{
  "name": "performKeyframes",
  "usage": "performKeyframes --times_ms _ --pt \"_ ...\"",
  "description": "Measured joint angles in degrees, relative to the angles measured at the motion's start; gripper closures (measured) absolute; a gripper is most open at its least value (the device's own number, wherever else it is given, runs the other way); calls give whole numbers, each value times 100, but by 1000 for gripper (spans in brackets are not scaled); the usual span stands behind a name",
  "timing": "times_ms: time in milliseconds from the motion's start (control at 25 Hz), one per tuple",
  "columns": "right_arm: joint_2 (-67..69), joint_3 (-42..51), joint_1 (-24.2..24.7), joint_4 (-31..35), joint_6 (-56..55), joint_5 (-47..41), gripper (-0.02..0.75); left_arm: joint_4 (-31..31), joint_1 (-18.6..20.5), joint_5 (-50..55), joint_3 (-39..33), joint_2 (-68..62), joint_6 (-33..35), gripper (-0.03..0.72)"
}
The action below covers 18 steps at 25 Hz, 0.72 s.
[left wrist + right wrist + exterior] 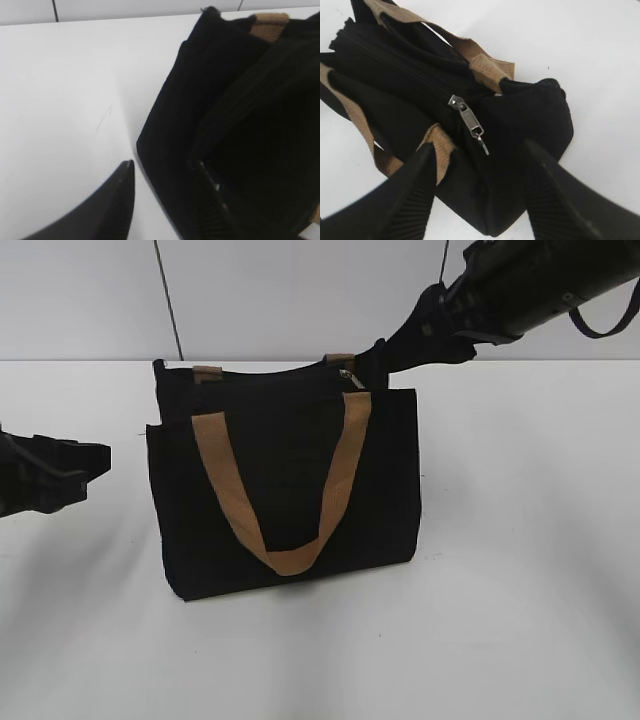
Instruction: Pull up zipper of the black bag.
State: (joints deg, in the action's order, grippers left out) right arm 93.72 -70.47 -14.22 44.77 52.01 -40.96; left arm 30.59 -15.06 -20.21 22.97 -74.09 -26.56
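The black bag [285, 490] stands upright on the white table, tan strap handles hanging down its front. The zipper [347, 377], a small silver slider with a dangling tab, sits at the right end of the top track; it shows clearly in the right wrist view [468, 121]. My right gripper [477, 152] is open, its two fingers straddling the bag's right end just short of the zipper; in the exterior view its fingers [385, 355] are partly hidden behind the bag. My left gripper [162, 167] is open and empty beside the bag's [210, 100] upper left edge.
The white table [520, 620] spreads all round the bag. A pale wall with a dark vertical seam [168, 300] runs behind. The right arm [540, 285] reaches in from the upper right.
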Motion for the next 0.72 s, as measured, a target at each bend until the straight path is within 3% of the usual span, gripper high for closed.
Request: performKeyframes --times_ms 200,720 --pt "-219 -6 2 -19 -146 -196 286 -449 0 456 0 34 -50 348" --pt "-327 -6 9 -106 -336 -1110 281 -1179 -69 3151 826 1179 -365 339"
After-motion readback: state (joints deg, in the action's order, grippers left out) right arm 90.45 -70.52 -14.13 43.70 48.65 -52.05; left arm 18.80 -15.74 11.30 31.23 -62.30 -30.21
